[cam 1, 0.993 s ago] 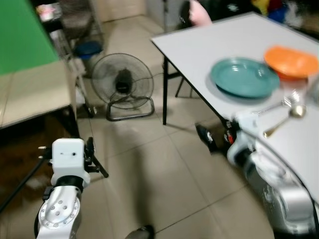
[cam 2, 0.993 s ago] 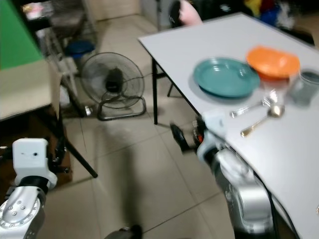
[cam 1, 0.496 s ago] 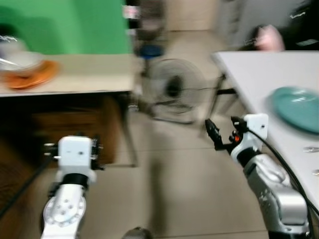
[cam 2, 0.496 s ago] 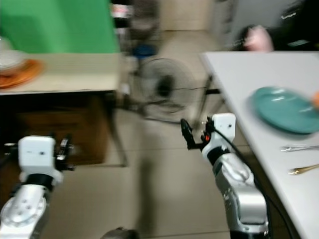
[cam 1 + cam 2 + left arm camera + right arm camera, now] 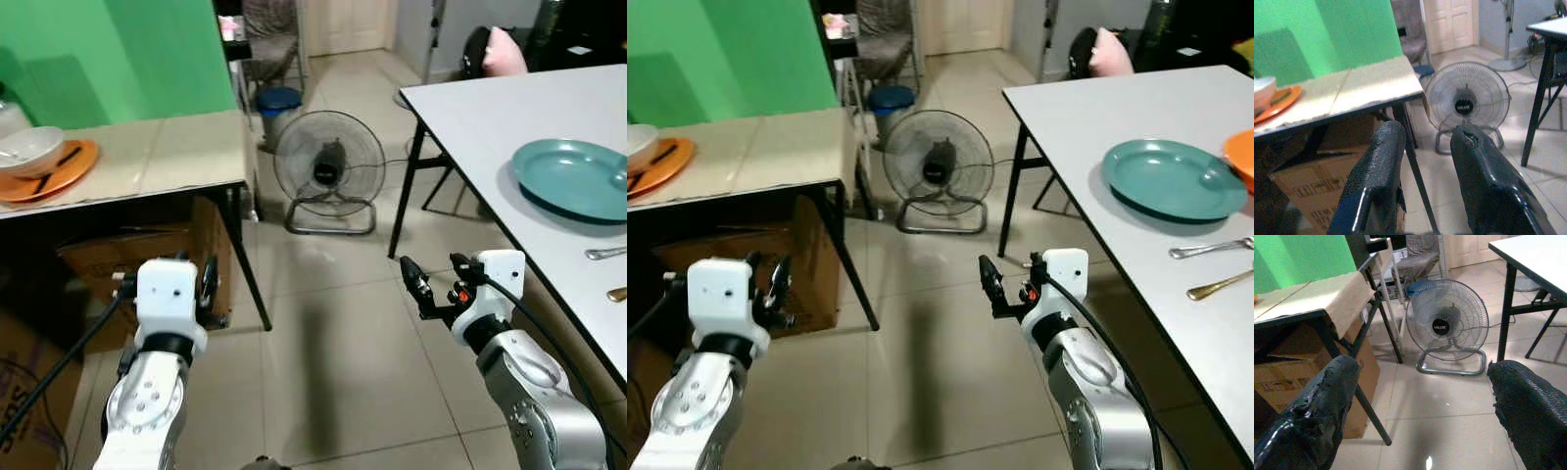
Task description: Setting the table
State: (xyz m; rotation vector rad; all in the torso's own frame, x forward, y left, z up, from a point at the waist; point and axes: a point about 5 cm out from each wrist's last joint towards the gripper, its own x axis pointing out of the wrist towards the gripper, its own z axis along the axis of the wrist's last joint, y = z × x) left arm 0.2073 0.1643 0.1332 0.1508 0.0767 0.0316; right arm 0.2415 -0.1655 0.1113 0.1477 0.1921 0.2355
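You stand in the aisle between two benches, both tools empty and held out over the floor tiles.

Left tool (image 5: 1422, 161): fingers apart by a narrow gap, nothing between them. Right tool (image 5: 1420, 401): fingers spread wide, nothing held.

What the next move turns on, as a judgement: the remaining tableware lies to your left and forward. An orange plate (image 5: 44, 171) sits at the far left end of the beige bench (image 5: 167, 157), with a white bowl (image 5: 27, 149) on it and a dark stick-like utensil lying across the plate beside the bowl; whether it is chopsticks or a spoon handle, you cannot tell. The left tool is the nearer arm to that stack; the right tool is well apart from it.

The white bench (image 5: 1087, 108) on your right is partly set: a teal plate (image 5: 1171, 179) near its left edge, a silver fork (image 5: 1212, 248) and a gold-toned spoon (image 5: 1220, 286) lying beyond it toward you, long axes running roughly across the bench, and the rim of an orange dish (image 5: 1242, 157) at the frame edge.

Room: a floor fan (image 5: 328, 166) stands between the benches, a cardboard box (image 5: 127, 259) under the beige one, green screen behind. Mind the fan and bench legs when you turn.
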